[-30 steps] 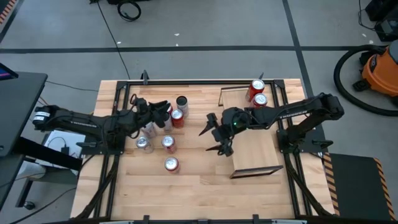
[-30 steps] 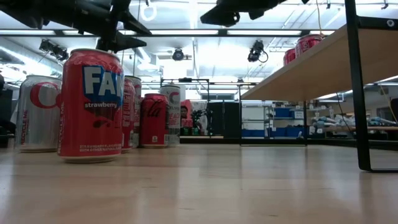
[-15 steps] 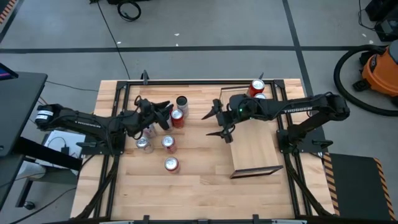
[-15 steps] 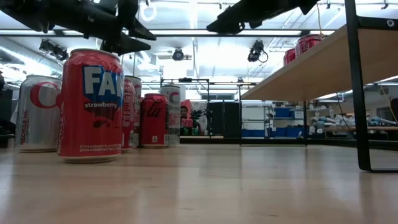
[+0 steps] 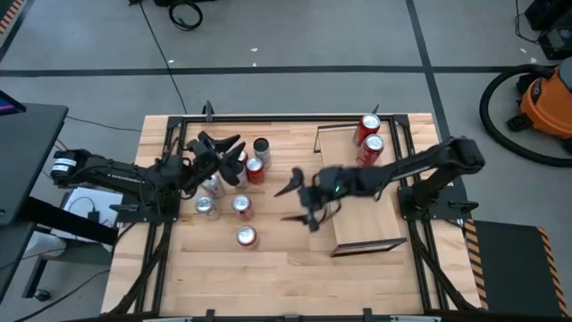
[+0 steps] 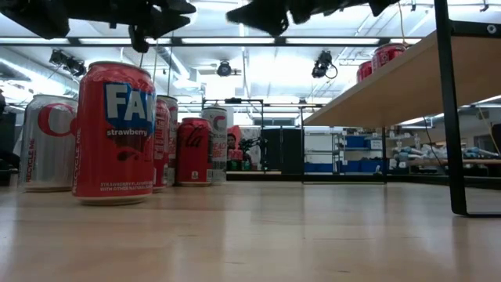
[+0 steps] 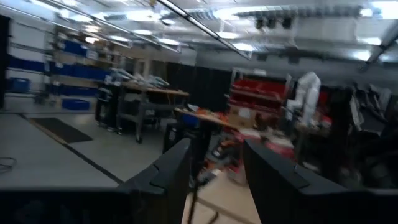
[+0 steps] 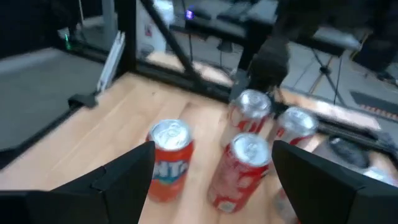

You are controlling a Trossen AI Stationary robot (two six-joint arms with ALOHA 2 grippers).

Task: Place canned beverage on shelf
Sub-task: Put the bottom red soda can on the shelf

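Note:
Several cans stand upright on the tabletop at the left: a red strawberry can (image 5: 247, 236) nearest the front edge, also in the low view (image 6: 113, 133), and others behind it (image 5: 241, 206) (image 5: 255, 170) (image 5: 261, 147). Two red cans (image 5: 369, 125) (image 5: 373, 145) stand on the far end of the shelf (image 5: 366, 219), a raised light-wood board at the right (image 6: 391, 86). My right gripper (image 5: 297, 202) is open and empty, in the air between the cans and the shelf; its wrist view looks down on several cans (image 8: 169, 158) (image 8: 239, 171). My left gripper (image 5: 219, 148) is open and empty above the can cluster.
Black metal rails (image 5: 268, 118) frame the plank tabletop, and a black shelf post (image 6: 450, 110) stands at the right in the low view. Bare wood (image 5: 295, 268) lies between the cans and the front edge. An orange vacuum (image 5: 545, 98) stands on the floor beyond the table.
My right gripper has swung toward the far edge beside the shelf, then back toward the near edge and left toward the cans, staying open. My left gripper has risen a little above the can cluster, staying open. The cans have not moved.

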